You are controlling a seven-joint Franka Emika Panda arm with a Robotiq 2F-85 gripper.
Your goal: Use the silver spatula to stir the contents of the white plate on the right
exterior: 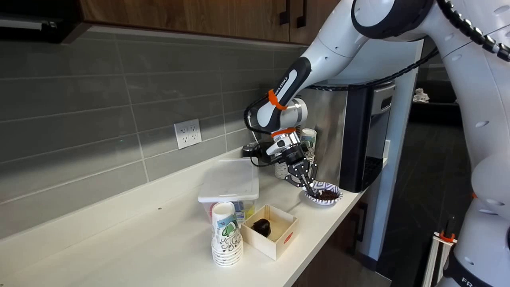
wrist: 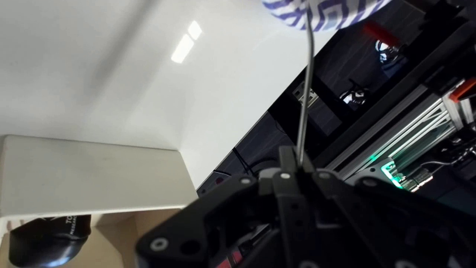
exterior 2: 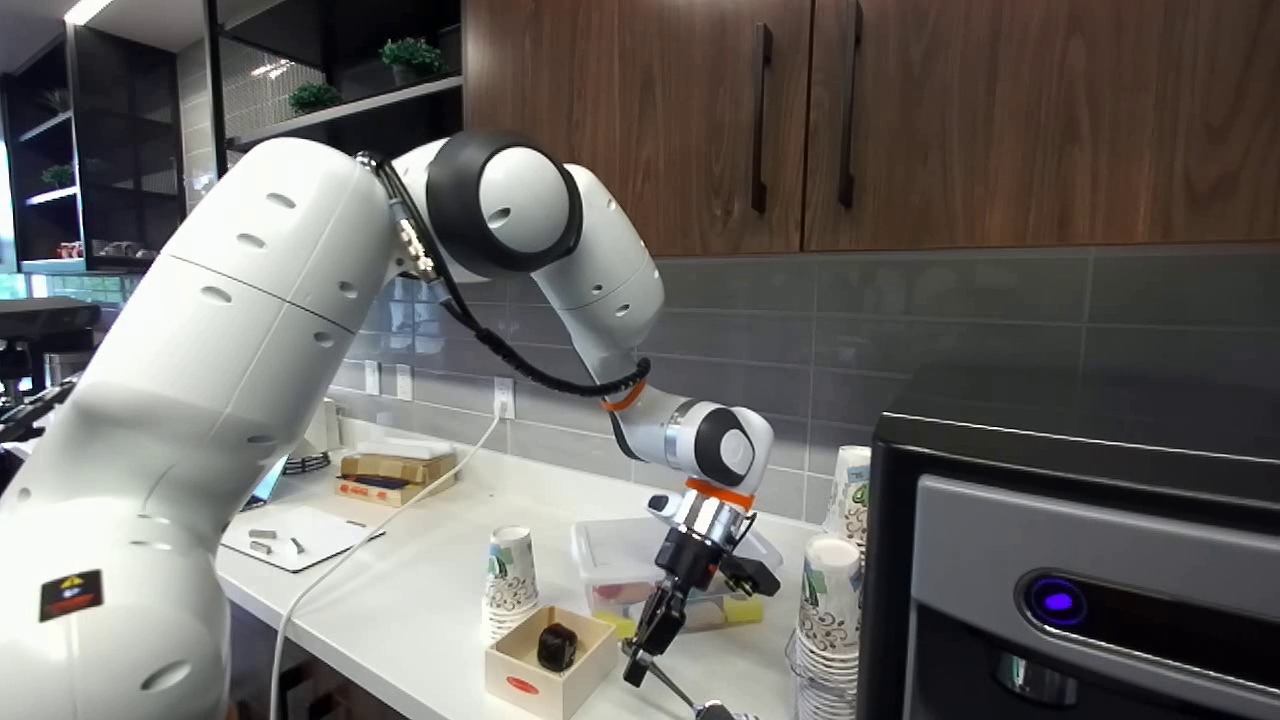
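Spatula point(wrist: 305, 96) pinched in the gripper point(wrist: 298, 158), reaching to the dish point(exterior: 324, 202).
The top edge of the wrist view cuts off most of the dish, and the spatula's far end does not show there; in an exterior view that end is hard to make out at the bottom edge. Whether it touches the dark contents point(exterior: 328, 195), right of centre in an exterior view, cannot be told. The arm point(exterior 2: 290, 230) forms an arch from the lower left of an exterior view over its upper centre, ending in the gripper, angled downward. The fingers point(wrist: 288, 193) are drawn together on the spatula. In the wrist view its long axis runs nearly upright from lower centre to the dish; in an exterior view it slants down and right.
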